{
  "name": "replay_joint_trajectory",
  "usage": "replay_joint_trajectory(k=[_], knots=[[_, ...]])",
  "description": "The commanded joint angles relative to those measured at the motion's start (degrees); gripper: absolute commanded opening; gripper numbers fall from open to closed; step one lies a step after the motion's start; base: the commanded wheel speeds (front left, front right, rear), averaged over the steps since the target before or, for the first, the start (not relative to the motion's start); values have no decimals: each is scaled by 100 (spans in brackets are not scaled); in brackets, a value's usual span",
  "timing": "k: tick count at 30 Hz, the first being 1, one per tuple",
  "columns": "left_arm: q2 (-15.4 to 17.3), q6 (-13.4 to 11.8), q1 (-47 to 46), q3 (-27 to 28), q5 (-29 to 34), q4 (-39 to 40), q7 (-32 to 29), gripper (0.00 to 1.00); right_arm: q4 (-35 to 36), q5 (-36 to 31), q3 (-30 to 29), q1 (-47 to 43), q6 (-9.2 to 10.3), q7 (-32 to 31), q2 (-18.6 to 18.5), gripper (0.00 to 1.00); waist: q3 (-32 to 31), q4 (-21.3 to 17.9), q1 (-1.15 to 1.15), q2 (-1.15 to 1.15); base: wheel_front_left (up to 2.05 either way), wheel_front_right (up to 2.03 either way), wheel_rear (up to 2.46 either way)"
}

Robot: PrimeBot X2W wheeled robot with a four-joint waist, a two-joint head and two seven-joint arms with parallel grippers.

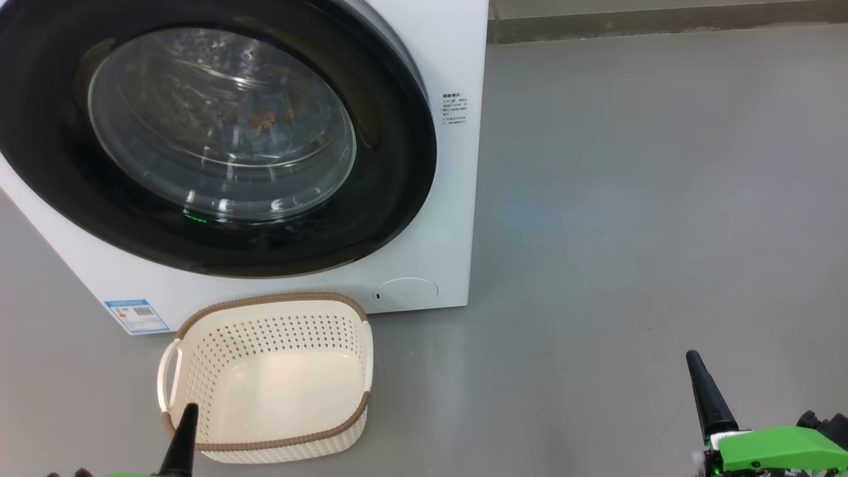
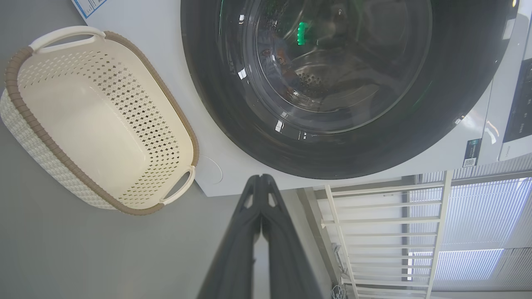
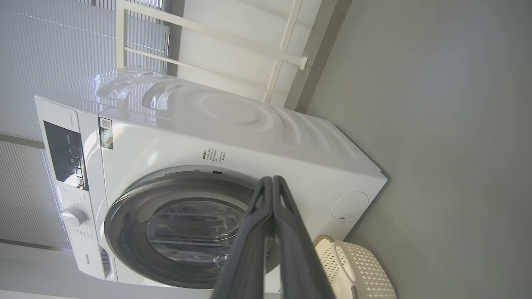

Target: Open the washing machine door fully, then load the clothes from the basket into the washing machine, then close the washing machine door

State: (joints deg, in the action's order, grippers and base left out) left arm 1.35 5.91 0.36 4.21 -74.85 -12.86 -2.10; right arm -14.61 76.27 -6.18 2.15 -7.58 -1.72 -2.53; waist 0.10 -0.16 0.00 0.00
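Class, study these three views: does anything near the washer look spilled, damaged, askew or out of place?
Nothing stands out. The washing machine door is shut, the basket stands upright and empty on the floor, and the clothes lie inside, behind its glass.

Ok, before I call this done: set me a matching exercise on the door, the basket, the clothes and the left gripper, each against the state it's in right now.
Things
1. washing machine door
2. basket
3. clothes
4. left gripper

States
A. fingers pressed together, holding nothing
B. lying in the drum
C. shut flush on the washing machine
D. empty, standing on the floor

Pairs: 1-C, 2-D, 3-B, 4-A
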Motion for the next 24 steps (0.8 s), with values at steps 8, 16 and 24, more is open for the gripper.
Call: replay_joint_trajectory(k=[8, 16, 24], knots=[[134, 95, -413, 183, -614, 39, -155, 0, 115, 567, 68, 312, 4, -158, -64, 0, 2, 5, 0, 0, 0, 0, 0], [143, 125, -529, 205, -1149, -37, -290, 0, 89, 1070, 37, 354, 6, -296, -64, 0, 5, 10, 0, 0, 0, 0, 0], [152, 155, -645, 227, -1683, -113, -425, 0, 63, 1573, 6, 396, 8, -434, -64, 0, 7, 15, 0, 0, 0, 0, 0]])
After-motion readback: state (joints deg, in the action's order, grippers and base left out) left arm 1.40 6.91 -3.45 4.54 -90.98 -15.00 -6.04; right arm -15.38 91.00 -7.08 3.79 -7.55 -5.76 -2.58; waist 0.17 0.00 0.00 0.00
